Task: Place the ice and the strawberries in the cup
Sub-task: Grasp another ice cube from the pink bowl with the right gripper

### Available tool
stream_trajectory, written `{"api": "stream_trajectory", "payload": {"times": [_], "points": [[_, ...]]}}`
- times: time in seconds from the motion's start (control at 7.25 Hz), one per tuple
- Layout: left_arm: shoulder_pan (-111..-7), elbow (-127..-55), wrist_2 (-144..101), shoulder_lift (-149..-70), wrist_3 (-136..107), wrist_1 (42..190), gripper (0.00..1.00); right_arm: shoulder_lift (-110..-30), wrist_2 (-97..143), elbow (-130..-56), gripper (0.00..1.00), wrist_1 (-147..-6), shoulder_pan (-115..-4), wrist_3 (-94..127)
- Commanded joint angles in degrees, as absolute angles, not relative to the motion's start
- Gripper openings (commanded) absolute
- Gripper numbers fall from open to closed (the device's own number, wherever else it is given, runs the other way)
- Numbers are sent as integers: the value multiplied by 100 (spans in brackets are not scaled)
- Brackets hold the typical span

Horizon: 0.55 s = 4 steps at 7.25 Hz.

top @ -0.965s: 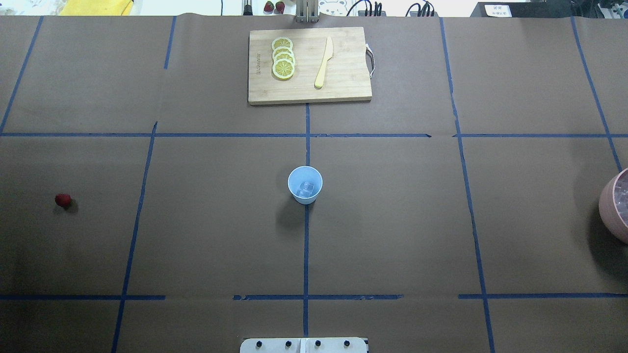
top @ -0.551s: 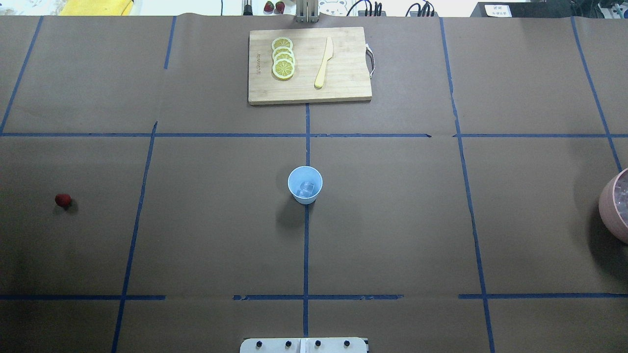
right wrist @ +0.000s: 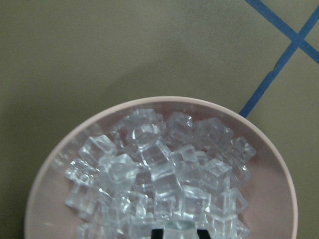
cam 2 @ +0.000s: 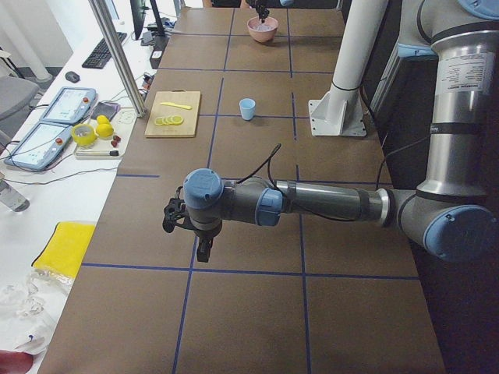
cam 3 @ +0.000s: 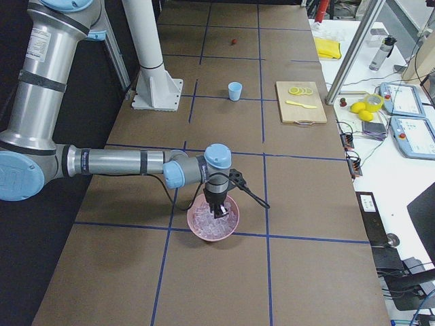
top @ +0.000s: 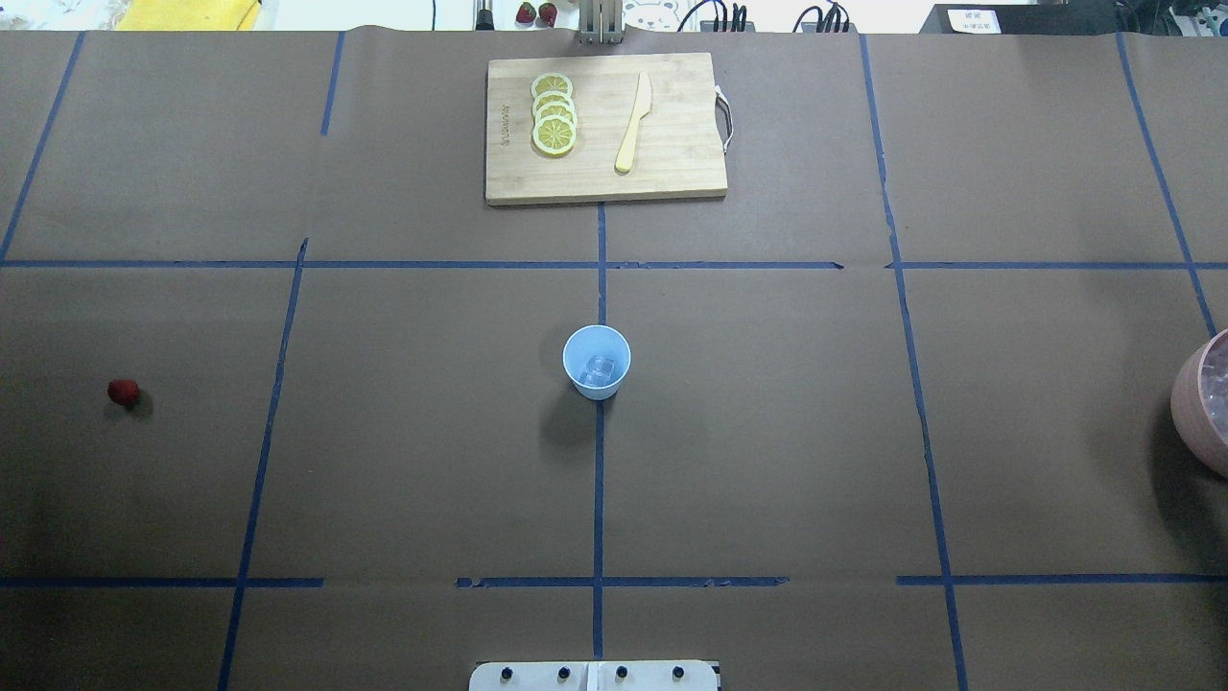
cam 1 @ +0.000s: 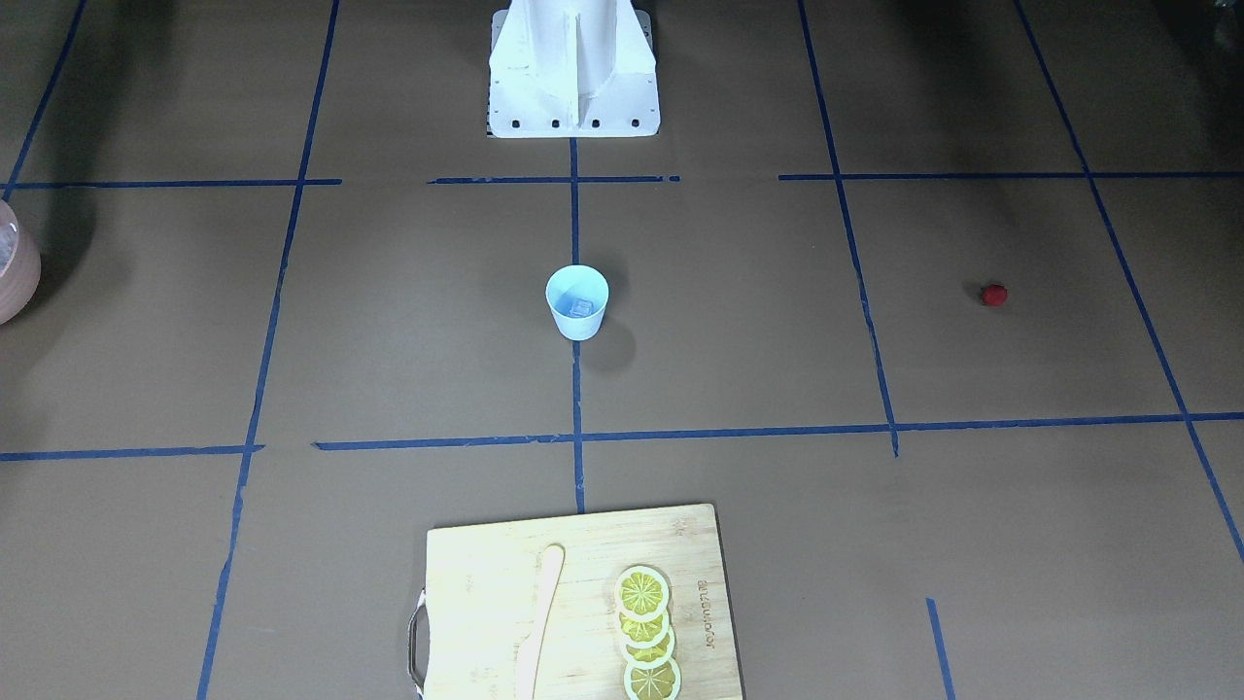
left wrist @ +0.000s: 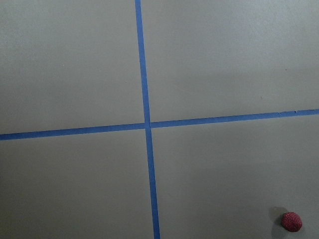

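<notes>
As you scan the overhead view, one strawberry (top: 123,391) lies mid-left, one cup (top: 596,359) at centre holds one ice cube (top: 601,367), and one pink bowl (top: 1199,417) cuts the right edge. You cannot tell whether the left gripper (cam 2: 204,252) is spread or pinching; the right gripper (cam 3: 219,210) is pinching.

cup (top: 596,360) pale blue | strawberry (top: 123,391) red | ice (right wrist: 159,164) clear | bowl (right wrist: 271,172) pink

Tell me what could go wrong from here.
1. The ice is piled in the pink bowl; the right gripper may pinch a slick cube that slips out on the long carry to the cup.
2. The strawberry is small, round and off-centre in the left wrist view; it might roll when grasped.
</notes>
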<state>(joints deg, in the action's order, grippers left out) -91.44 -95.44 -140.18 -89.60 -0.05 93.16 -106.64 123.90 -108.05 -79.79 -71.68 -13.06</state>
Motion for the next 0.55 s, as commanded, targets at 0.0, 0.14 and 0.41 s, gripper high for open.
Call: {"api": "stream_trajectory", "payload": {"times": [0.0,0.14,0.41], "points": [[-9141,-9536,-14019,-8930,9,9316,100,-10173,12410,-11967,0,-9599,-7321,-1310],[-9141,-9536,-14019,-8912,17,9316,100,-9368,12462,-12092,0,-10529,-7321,-1257],[-9141,-9493,-14019,-8903,17,9308,100,-7471,12804,-11700,0,-12052,-7191,-925]]}}
